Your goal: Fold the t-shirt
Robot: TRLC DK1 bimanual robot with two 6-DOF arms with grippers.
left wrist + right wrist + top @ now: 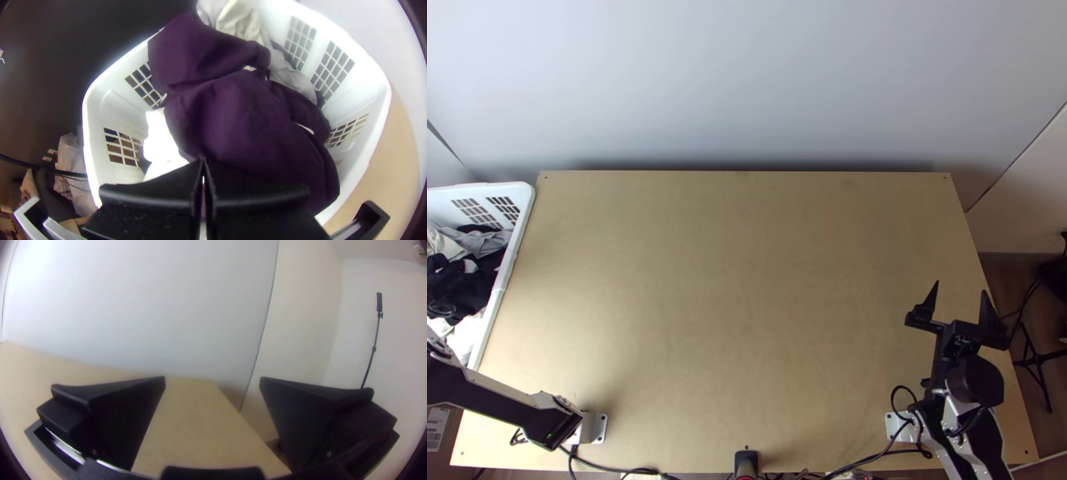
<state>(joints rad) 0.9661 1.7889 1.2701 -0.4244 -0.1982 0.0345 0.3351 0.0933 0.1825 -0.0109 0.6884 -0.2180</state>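
Left pincer (203, 161): narrow, tips together, over white basket (111, 106). Purple garment (240, 120) bunched inside, ahead of tips; can't tell if it's the t-shirt. Right pincer (961, 286): wide, bench (747, 280) beneath.

The clothes lie bunched in the white basket (517, 240) at the table's (747, 280) left side; which piece is the t-shirt cannot be told. A dark cloth (249, 120), deep purple in the left wrist view and nearly black from above, lies crumpled across the middle in loose, rounded folds. Cream cloth (238, 20) and wrinkled grey cloth (291, 73) lie toward the far end, white cloth (162, 142) toward the near end.
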